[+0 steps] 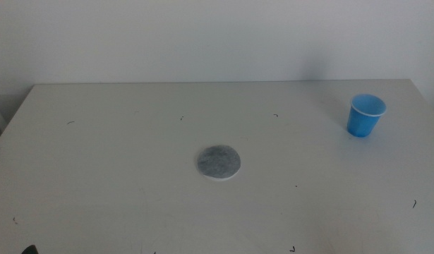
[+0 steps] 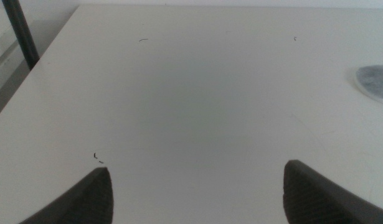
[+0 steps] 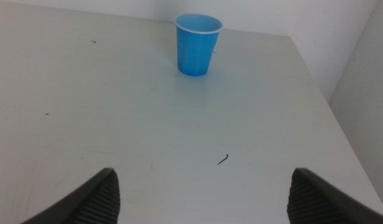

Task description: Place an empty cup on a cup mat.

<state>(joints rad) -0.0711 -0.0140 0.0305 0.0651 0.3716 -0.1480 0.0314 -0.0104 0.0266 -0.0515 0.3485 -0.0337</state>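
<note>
Centrally, the cup mat lies bare on the white table. At upper right of the middle view the cup stands upright, empty, well apart from the mat. Left gripper and right gripper hover released, jaws spread, holding nothing.

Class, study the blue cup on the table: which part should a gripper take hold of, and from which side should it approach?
Grip the cup across its tapered side wall, probably just under the pale rim, where it is widest. It stands upright and alone near the table's far right corner, so the open right gripper, already facing it, could come in level from the front.
</note>
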